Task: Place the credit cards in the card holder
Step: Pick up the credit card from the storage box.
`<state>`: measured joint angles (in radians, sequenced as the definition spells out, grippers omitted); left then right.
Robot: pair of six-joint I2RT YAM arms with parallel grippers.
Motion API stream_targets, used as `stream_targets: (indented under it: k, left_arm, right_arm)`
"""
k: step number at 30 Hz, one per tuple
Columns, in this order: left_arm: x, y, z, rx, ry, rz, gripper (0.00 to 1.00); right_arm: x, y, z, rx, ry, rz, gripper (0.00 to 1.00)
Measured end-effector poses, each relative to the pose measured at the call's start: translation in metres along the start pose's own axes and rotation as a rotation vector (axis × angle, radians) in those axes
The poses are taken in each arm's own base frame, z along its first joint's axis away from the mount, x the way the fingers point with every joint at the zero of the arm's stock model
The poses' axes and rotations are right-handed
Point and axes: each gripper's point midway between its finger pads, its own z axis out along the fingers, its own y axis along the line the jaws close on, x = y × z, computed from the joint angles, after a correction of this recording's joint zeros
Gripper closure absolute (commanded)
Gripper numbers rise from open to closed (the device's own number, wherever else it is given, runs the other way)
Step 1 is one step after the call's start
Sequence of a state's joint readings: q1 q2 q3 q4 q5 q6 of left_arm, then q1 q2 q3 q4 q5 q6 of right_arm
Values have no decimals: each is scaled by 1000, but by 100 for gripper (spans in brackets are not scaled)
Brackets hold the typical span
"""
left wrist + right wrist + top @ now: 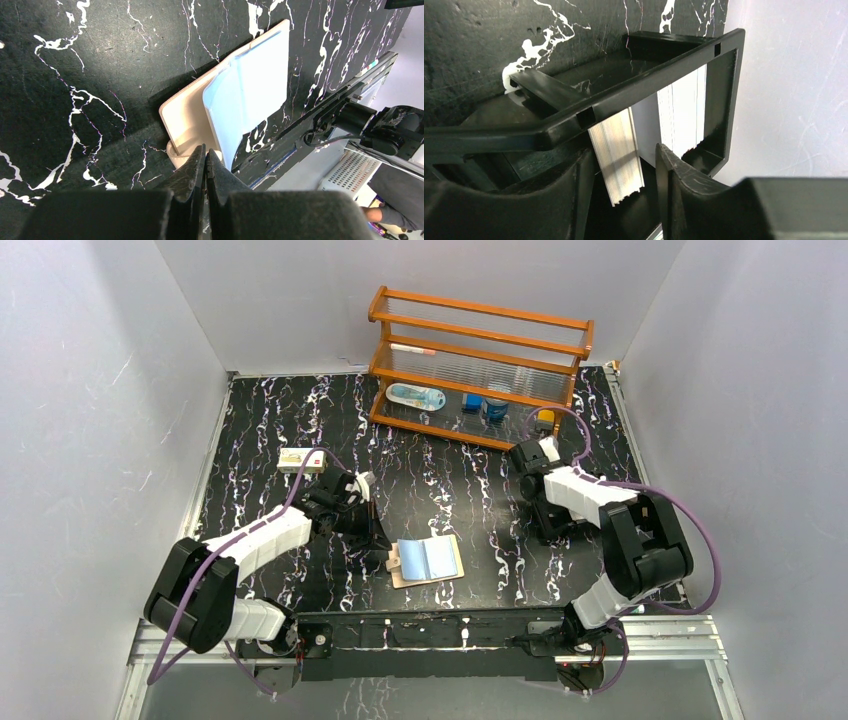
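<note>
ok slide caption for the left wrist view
Left gripper, shut, at a corner of the tan card holder, light blue inner page showing

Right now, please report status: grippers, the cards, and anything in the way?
Left gripper shut at card holder left edge. Right gripper open, off to the right. Holder lies open, light blue inner page showing. Nothing seen blocking.

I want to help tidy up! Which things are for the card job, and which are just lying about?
For the job: tan card holder, lying open with its light blue inner page showing.
Just lying about: small yellowish box farther back, left hand, wooden rack, pale blue tube and blue containers on its bottom shelf.
</note>
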<state>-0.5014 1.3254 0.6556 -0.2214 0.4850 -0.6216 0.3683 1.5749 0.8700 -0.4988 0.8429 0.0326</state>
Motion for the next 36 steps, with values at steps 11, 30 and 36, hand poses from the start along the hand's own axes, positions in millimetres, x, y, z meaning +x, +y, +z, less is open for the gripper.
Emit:
stream_targets:
  k: [11,30,36]
  left_arm:
    - [0,-1,0,1,-2,-7,100]
    - [0,0,1,-1,-4,-14,100]
    - [-1,1,-1,-5,-15,-12,84]
  right_arm:
    - [-5,-13,7,22,-24,22,59]
    - [-7,-19,2,18,-38,42,87]
    - [-12,-16,-10,-56,-29,60,98]
